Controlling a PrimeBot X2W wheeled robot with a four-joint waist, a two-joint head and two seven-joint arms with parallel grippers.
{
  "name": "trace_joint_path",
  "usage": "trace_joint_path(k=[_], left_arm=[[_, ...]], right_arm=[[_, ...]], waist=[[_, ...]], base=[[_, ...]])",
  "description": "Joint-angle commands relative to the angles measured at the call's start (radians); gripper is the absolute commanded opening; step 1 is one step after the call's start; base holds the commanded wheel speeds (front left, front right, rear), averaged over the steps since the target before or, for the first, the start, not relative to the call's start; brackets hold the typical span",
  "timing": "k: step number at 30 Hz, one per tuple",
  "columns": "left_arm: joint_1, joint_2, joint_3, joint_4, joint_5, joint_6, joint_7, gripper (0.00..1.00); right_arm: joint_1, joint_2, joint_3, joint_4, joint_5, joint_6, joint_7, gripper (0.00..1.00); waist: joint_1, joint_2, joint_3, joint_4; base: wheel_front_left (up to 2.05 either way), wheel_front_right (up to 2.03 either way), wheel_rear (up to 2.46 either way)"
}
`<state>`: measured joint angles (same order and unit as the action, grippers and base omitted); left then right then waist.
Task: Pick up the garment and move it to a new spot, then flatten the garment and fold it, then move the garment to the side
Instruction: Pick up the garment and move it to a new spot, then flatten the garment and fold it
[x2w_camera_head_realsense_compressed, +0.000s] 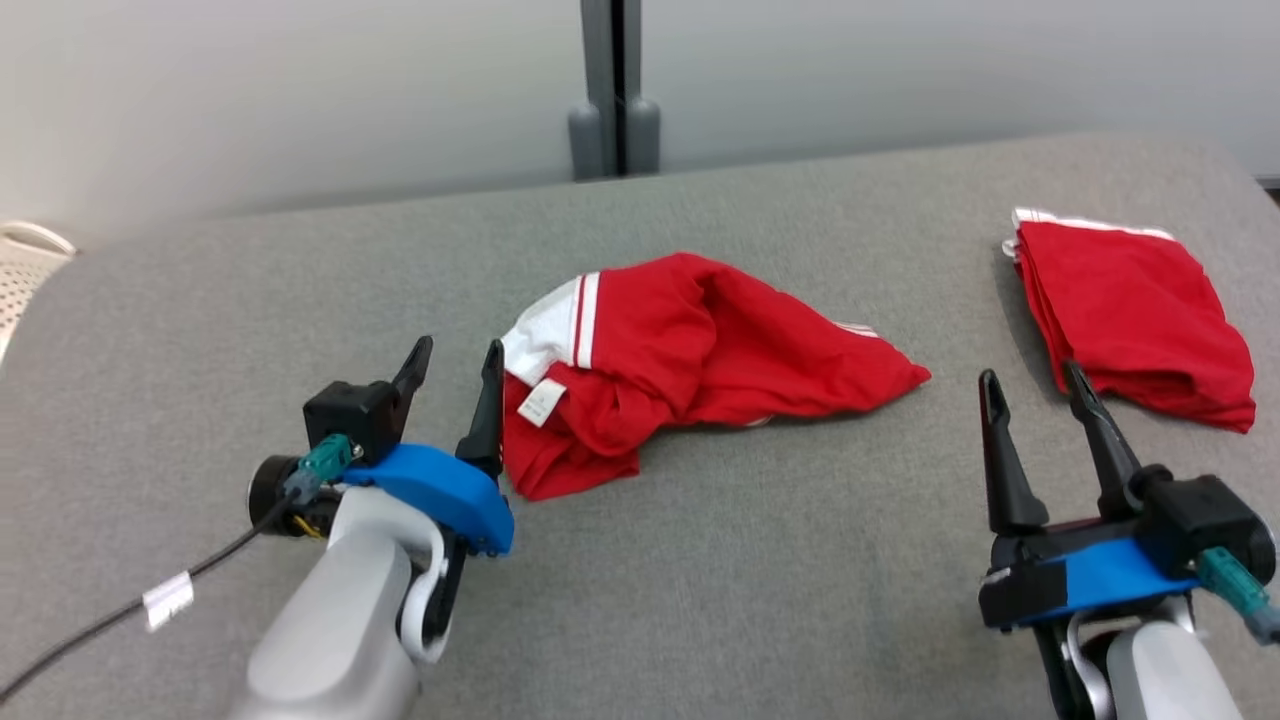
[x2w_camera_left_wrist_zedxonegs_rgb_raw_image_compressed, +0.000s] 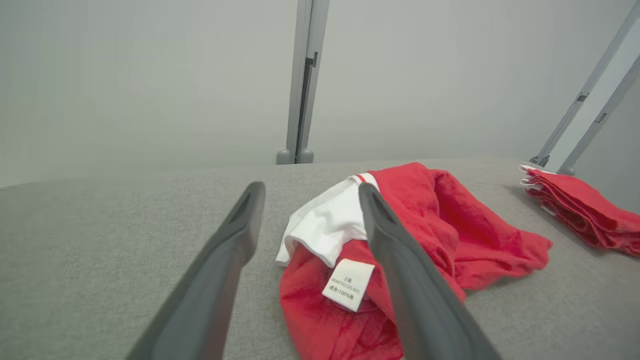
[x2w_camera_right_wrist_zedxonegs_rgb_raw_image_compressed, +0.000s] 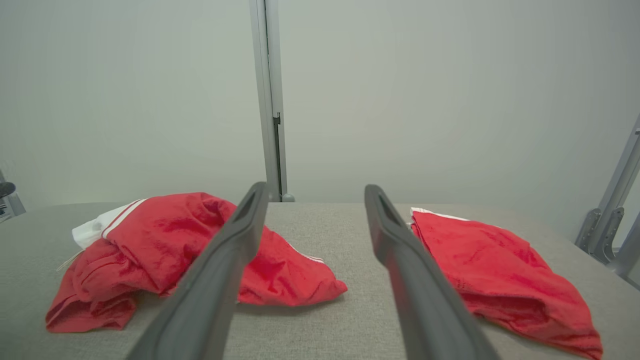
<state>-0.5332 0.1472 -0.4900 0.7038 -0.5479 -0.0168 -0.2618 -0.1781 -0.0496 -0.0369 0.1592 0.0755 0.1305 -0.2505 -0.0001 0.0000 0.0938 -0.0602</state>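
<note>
Now left gripper (x2w_camera_head_realsense_compressed: 460, 352) wide apart, empty, one finger just beside crumpled red garment (x2w_camera_head_realsense_compressed: 700, 345) mid grey table (x2w_camera_head_realsense_compressed: 760, 560), right gripper (x2w_camera_head_realsense_compressed: 1032, 378) spread, empty, near folded red garment (x2w_camera_head_realsense_compressed: 1130, 310)

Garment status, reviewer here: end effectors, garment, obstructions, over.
Left end effector open, empty, beside crumpled garment. Right end effector open, clear. Garment not flattened, not folded. Folded red garment off right, no obstruction.

Print on the garment (x2w_camera_left_wrist_zedxonegs_rgb_raw_image_compressed: 450, 235) label (x2w_camera_left_wrist_zedxonegs_rgb_raw_image_compressed: 348, 285) (white tag) is illegibly small
</note>
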Motion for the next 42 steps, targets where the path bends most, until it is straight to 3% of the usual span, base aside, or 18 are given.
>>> trace_joint_path(k=[1,15,20,42], left_arm=[[0.031,-0.002,0.013,-0.015,0.009,0.004,-0.004,1.00],[0.366,-0.002,0.192,-0.273,0.111,0.066,-0.004,1.00],[0.450,-0.010,0.227,-0.341,0.137,0.067,-0.005,1.00],[0.522,-0.009,0.265,-0.383,0.167,0.067,-0.005,1.00]], right_arm=[[0.013,-0.002,0.001,0.006,-0.007,0.000,0.001,1.00],[0.092,-0.002,0.021,0.104,0.026,0.000,-0.008,1.00],[0.119,-0.001,0.021,0.126,0.044,0.000,-0.013,1.00],[0.113,-0.002,0.045,0.135,0.038,0.000,-0.016,1.00]], waist=[[0.0001,0.0000,-0.014,0.002],[0.0001,0.0000,-0.109,0.047],[0.0001,0.0000,-0.116,0.061],[0.0001,0.0000,-0.113,0.070]], base=[[0.00,0.00,0.00],[0.00,0.00,0.00],[0.00,0.00,0.00],[0.00,0.00,0.00]])
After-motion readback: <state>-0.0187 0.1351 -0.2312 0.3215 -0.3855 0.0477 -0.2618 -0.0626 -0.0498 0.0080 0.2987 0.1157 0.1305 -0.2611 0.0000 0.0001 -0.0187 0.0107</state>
